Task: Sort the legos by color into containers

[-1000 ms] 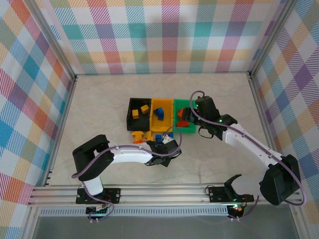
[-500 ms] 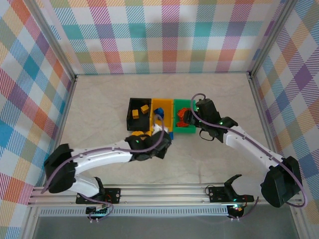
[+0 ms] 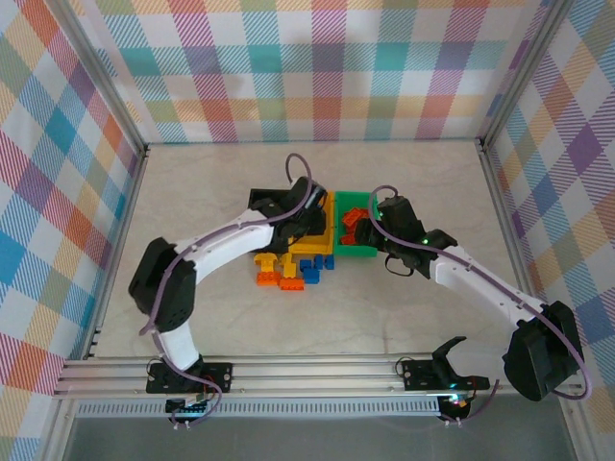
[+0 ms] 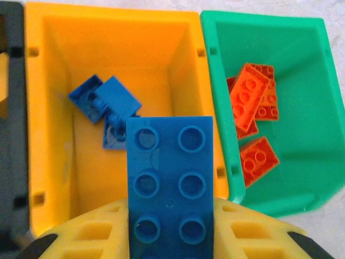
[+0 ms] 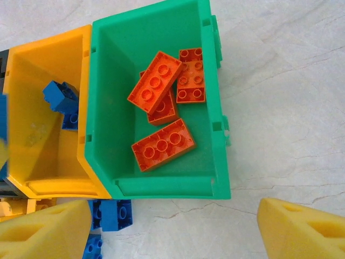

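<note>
- Left gripper is now hovering over the yellow-orange bin, up from the loose pile, clamping a blue lego.
- Right gripper is hanging wide apart by the green bin.

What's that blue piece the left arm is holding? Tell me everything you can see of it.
It is a blue lego, glossy plastic, flat and rectangular, with six round studs showing in two columns. The left arm's yellow foam-like fingers clamp its near end, which runs out of the picture. It hangs over the yellow-orange container, where other blue legos lie.
</note>
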